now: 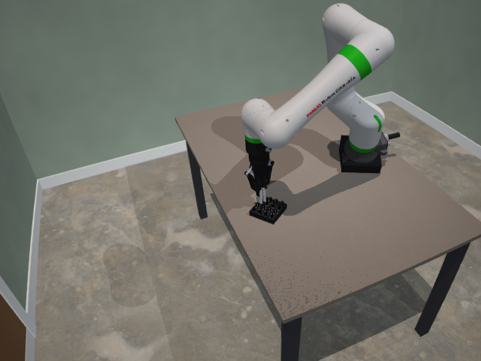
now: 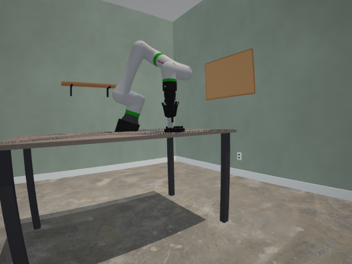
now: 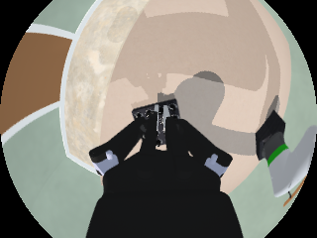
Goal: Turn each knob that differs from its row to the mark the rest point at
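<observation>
Above desk, end effector pointed down, pale fingertips brought nearly together among knobs; whether knob is clamped between them cannot be told. Knob box set directly below, flat on desk, near its edge, rows of black knobs carried on top; knob directions too small to be read. Farther out, white arm bent over desk, mounted on black base, well apart from box.

Two distant room views, one hand-mounted
</observation>
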`<state>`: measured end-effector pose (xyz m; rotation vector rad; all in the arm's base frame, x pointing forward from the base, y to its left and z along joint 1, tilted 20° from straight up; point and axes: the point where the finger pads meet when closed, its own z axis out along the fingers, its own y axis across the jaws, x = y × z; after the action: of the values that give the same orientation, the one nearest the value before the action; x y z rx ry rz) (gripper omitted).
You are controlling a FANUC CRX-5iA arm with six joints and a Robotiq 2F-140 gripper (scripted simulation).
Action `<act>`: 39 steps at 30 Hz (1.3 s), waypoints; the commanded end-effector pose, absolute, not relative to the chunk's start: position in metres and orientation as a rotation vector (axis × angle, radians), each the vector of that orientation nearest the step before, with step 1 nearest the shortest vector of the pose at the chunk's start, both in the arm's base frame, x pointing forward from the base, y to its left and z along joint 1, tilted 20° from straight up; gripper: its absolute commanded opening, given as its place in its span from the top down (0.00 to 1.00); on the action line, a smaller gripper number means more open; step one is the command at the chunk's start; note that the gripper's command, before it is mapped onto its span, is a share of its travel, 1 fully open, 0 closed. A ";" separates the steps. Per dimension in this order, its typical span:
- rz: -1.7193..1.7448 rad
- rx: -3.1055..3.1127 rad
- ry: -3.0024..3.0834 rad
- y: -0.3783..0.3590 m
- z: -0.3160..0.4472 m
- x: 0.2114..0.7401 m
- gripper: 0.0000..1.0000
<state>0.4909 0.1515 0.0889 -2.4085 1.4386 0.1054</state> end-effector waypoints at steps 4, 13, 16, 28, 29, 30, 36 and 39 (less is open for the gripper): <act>0.110 -2.394 1.464 0.151 0.089 0.491 0.95; 0.136 -2.311 1.597 0.151 0.089 0.491 0.95; 0.150 -2.266 1.666 0.151 0.089 0.491 0.95; 0.207 -2.052 1.940 0.151 0.089 0.491 0.95; 0.213 -2.027 1.968 0.151 0.089 0.491 0.95; 0.219 -2.001 1.997 0.151 0.089 0.491 0.95; 0.253 -1.845 2.156 0.151 0.089 0.491 0.95; 0.259 -1.819 2.180 0.151 0.089 0.491 0.95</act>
<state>0.4909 0.1513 0.0888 -1.8954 2.0980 0.2543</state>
